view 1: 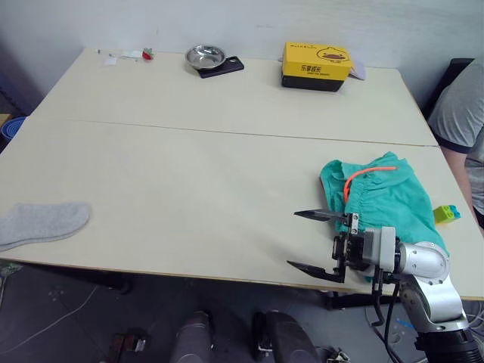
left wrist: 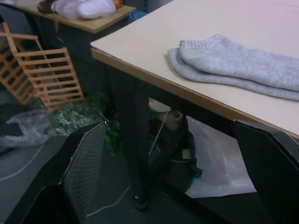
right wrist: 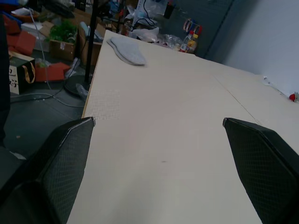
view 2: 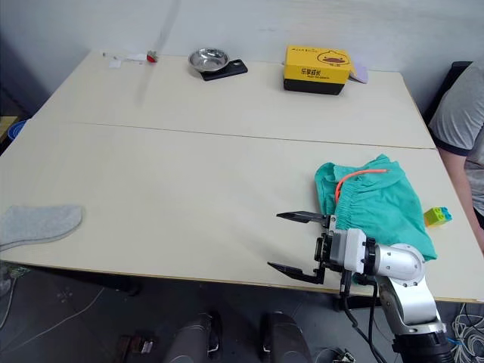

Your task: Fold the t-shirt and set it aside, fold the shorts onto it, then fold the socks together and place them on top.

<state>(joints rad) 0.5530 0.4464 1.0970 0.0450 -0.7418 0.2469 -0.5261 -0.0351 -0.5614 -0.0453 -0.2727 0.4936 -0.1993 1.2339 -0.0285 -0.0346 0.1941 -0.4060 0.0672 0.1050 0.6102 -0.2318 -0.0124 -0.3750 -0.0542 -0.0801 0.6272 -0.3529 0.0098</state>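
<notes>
Two steps are remaining: the right gripper (view 1: 316, 240), jaws spread and empty, is hovering beside the shorts (view 1: 378, 198); the socks (view 1: 41, 223) are awaiting collection afterwards.

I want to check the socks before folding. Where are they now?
The socks lie stacked flat at the table's near left edge in the head views, far from the shorts on the right.

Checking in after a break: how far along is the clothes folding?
Nothing looks finished. The shorts lie bunched by the table's right edge, beside the open, empty right gripper. The socks lie stacked at the left edge, unplaced. Folding the shorts and topping them with socks remains.
</notes>
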